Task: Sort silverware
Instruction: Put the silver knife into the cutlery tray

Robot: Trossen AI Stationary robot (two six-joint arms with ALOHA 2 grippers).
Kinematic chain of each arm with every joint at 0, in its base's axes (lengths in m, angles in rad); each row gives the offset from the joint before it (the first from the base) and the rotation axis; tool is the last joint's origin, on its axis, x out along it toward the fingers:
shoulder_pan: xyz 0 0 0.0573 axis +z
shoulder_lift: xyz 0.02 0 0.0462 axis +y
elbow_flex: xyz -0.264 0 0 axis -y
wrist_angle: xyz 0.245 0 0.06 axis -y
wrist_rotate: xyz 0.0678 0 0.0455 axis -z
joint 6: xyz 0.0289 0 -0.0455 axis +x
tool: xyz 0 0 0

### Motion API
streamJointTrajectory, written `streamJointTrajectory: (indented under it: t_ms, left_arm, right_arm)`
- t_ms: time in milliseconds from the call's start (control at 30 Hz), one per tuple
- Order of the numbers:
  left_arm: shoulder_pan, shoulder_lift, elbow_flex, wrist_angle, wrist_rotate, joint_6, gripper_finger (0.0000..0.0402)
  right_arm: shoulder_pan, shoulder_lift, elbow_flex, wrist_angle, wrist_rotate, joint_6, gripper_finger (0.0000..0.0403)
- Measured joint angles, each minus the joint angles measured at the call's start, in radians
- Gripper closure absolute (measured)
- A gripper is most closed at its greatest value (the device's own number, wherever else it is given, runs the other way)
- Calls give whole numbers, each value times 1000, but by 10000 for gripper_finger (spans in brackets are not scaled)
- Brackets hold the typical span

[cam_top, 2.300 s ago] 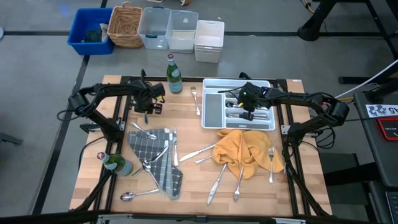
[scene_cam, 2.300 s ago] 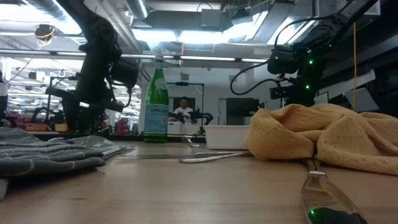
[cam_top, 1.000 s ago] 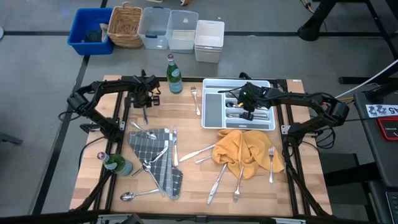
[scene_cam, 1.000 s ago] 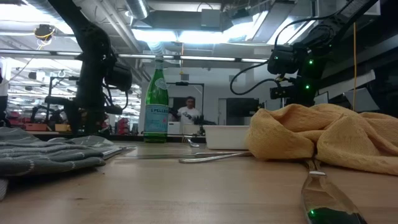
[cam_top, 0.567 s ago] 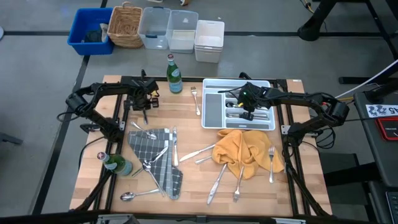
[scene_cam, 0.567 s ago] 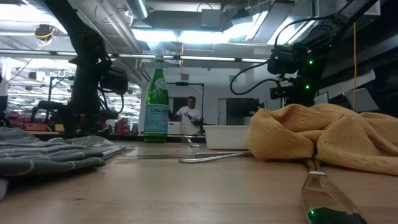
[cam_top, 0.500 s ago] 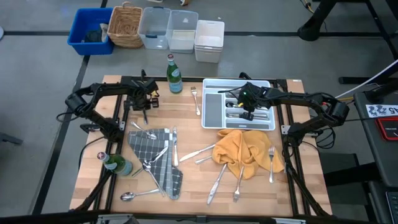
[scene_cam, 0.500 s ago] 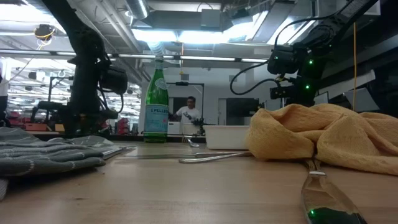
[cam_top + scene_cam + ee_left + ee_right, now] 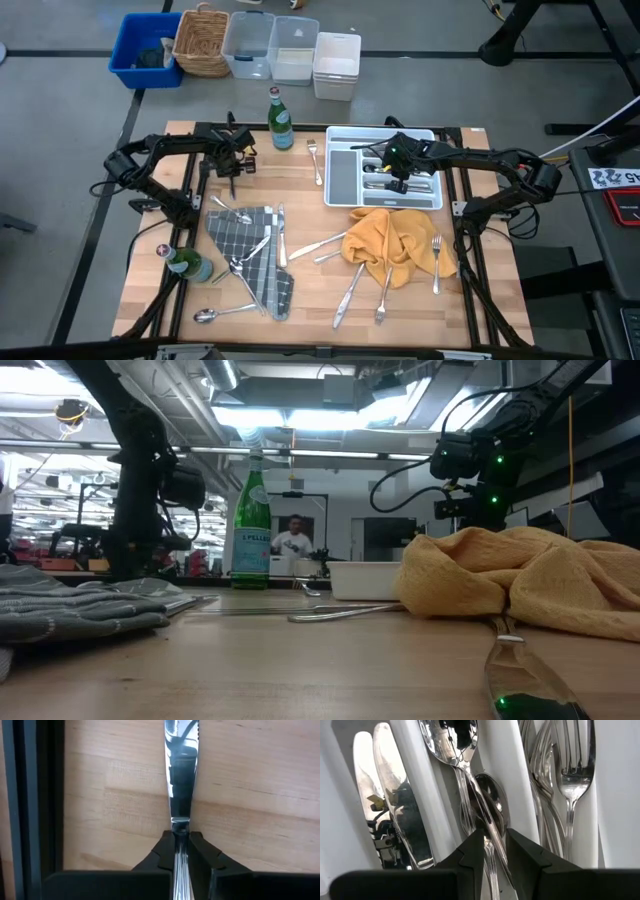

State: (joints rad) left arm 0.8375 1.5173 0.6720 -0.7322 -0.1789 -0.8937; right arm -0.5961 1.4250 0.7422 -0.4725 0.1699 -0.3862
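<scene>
My left gripper (image 9: 232, 168) points down at the table's far left, shut on a knife (image 9: 181, 780) that lies flat on the wood. My right gripper (image 9: 400, 178) hangs over the white tray (image 9: 385, 131), part open above the spoons. The tray's compartments hold knives (image 9: 395, 795), spoons and forks (image 9: 572, 775). More silverware lies loose: a fork (image 9: 314, 160) beside the tray, pieces on the grey checked cloth (image 9: 255, 262), around the yellow cloth (image 9: 395, 245), and a spoon (image 9: 210, 315) near the front edge. My left gripper pinches the knife between its two fingers at the top of the handle (image 9: 181, 829), just behind the blade. The fingers come from above and the knife rests flat on the table. My right gripper holds nothing, its two fingers part open, slanting down from above. A spoon lies below the fingers, its bowl ahead between the tray's dividers.
A green bottle (image 9: 279, 118) stands at the far edge between the arms, another (image 9: 188, 263) at the near left. Bins and a basket (image 9: 203, 40) sit beyond the table. In the low view a person (image 9: 294, 540) shows far behind.
My left gripper has sunk a little toward the table over the knife. The right arm has kept still.
</scene>
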Motion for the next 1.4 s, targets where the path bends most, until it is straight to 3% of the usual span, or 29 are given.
streamJointTrajectory:
  t_ms: [267,600,1033,1400]
  left_arm:
    - [-15,-66,-10,15,17,12,384]
    - [-18,-183,-9,19,111,12,382]
    - [-61,-194,-6,23,334,18,382]
    - [-188,-195,-5,110,435,-70,380]
  right_arm:
    - [0,0,0,0,2,0,320]
    - [0,0,0,0,2,0,320]
    - [0,0,1,1,-87,174,320]
    - [-1,0,2,1,-114,254,320]
